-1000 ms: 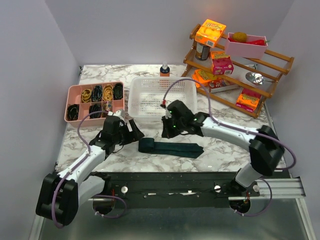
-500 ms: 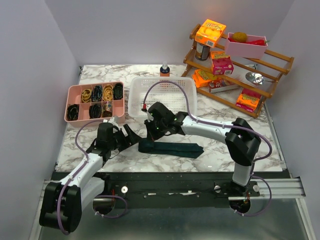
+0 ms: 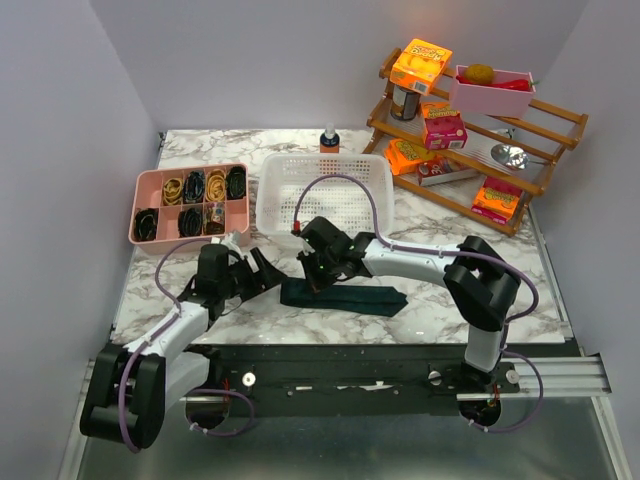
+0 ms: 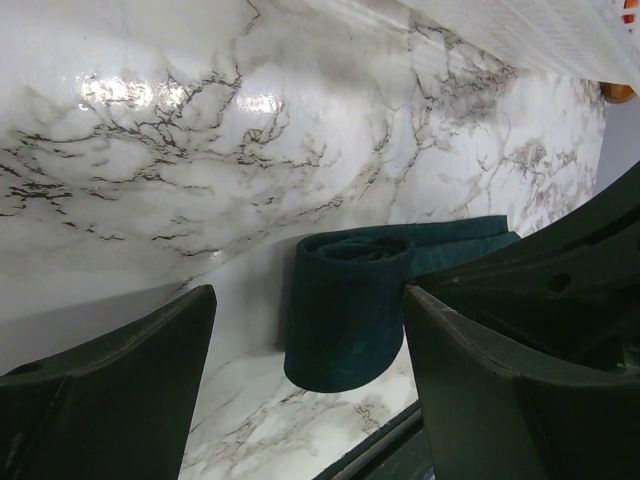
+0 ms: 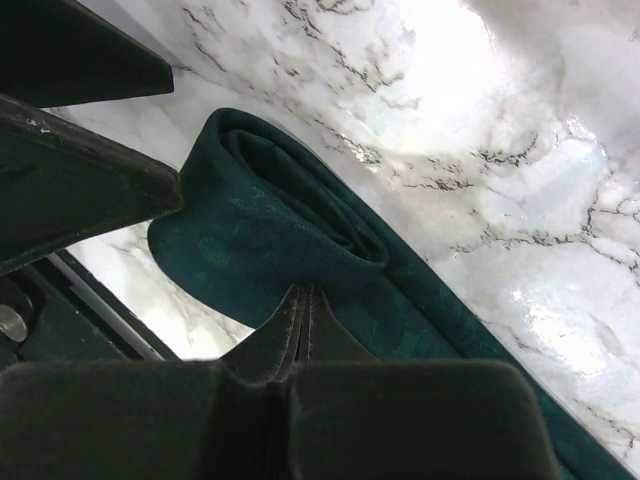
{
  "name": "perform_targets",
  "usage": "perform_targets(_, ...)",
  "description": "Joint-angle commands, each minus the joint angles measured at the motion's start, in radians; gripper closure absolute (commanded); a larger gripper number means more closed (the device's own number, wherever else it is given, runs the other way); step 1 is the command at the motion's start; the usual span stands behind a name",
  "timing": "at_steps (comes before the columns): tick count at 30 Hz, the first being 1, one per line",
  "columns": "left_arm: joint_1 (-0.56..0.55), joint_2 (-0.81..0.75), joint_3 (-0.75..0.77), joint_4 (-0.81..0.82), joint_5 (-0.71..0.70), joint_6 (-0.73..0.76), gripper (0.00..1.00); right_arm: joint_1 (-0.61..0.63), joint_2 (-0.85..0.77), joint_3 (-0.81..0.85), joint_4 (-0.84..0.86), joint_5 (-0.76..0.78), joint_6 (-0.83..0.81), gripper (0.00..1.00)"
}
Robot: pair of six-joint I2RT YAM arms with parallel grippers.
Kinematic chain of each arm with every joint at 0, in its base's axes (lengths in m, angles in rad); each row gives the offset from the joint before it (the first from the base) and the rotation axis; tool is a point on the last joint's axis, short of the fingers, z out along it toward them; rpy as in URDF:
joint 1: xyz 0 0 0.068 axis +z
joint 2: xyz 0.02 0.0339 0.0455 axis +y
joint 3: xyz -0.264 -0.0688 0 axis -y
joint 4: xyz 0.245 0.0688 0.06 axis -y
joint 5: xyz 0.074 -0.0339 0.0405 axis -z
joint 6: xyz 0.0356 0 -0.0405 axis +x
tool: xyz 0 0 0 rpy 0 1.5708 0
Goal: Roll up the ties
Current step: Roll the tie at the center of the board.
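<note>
The right gripper (image 5: 305, 292) has its two fingers shut tight together, with nothing between them. The tips press down on the dark teal cloth necktie (image 5: 250, 235), right on the rolled-up part. I think they push there so the roll does not spring open.

The left gripper (image 4: 308, 292) has its fingers (image 4: 120, 370) wide apart, one on each side of the rolled end. I cannot see them touch it. They look ready to close on the roll or to push it along.

The necktie lies on the white and grey marble table (image 3: 445, 308), just in front of the white plastic basket (image 3: 323, 160), on the robot's side. The rolled end sits near the basket's front left corner. The flat part, with its pointed end, runs off to the right along the basket's front. Only a small bit is rolled, so I think most of the rolling is left to do.
</note>
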Motion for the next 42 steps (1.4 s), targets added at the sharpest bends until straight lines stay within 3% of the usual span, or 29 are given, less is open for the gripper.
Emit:
perform_targets(1, -0.026, 0.040, -0.029, 0.094, 0.034, 0.013, 0.16, 0.003, 0.031, -0.019, -0.007, 0.039, 0.001, 0.99)
perform_targets(19, -0.088, 0.307, -0.136, 0.574, 0.129, -0.043, 0.33, 0.002, 0.042, -0.054, 0.003, 0.068, 0.026, 0.99)
perform_targets(24, -0.088, 0.325, -0.145, 0.622, 0.145, -0.057, 0.39, 0.002, 0.046, -0.066, 0.011, 0.059, 0.027, 0.99)
perform_targets(32, -0.089, 0.295, -0.139, 0.533, 0.139, -0.019, 0.27, 0.001, 0.053, -0.065, 0.020, 0.047, 0.036, 0.99)
perform_targets(42, -0.092, 0.361, -0.115, 0.545, 0.139, -0.036, 0.57, 0.000, 0.056, -0.068, 0.020, 0.047, 0.038, 0.99)
